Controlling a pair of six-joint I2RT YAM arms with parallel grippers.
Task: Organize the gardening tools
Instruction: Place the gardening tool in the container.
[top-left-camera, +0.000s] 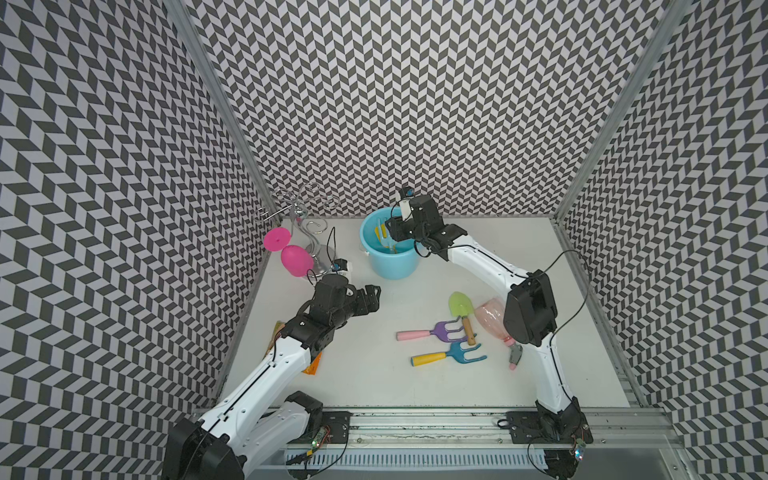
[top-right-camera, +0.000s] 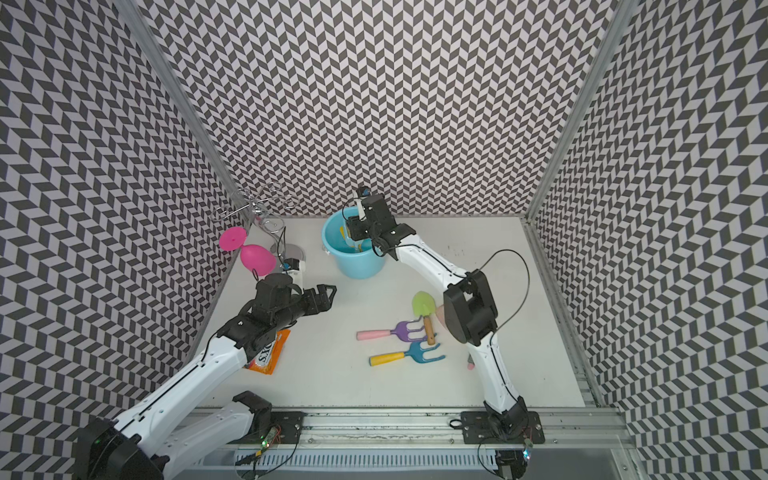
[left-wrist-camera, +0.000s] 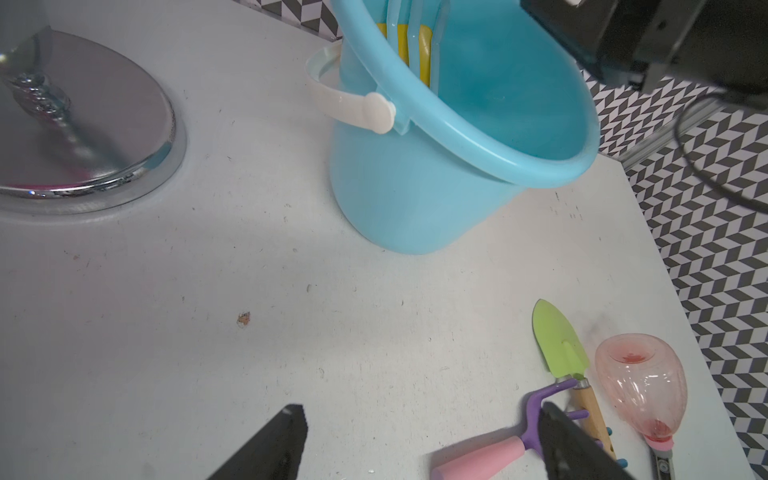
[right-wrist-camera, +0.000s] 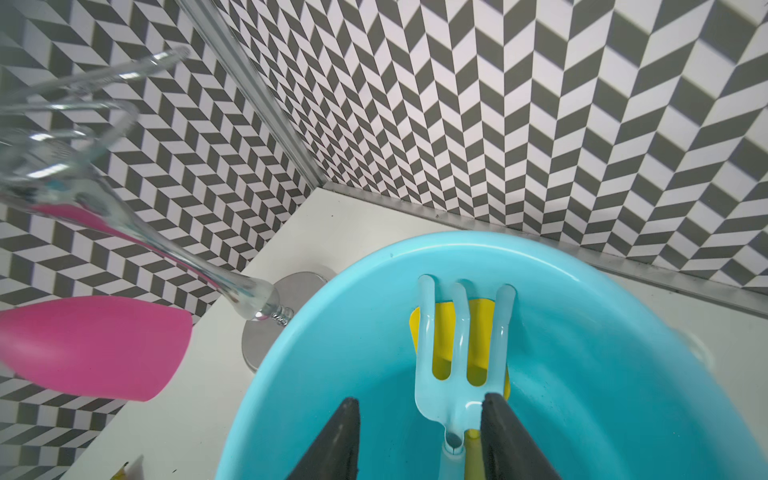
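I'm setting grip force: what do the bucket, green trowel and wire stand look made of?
Bucket: glossy blue plastic, moulded rim with soft highlights. Green trowel: matte lime blade, painted metal or plastic, unclear; tan handle looks like wood. Wire stand: polished metal, its base mirrors the surroundings.

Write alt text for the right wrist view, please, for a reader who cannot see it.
The open right hand hangs over a blue bucket holding a pale-blue fork in front of a yellow scoop. A pink glass and a metal rack are beside it.
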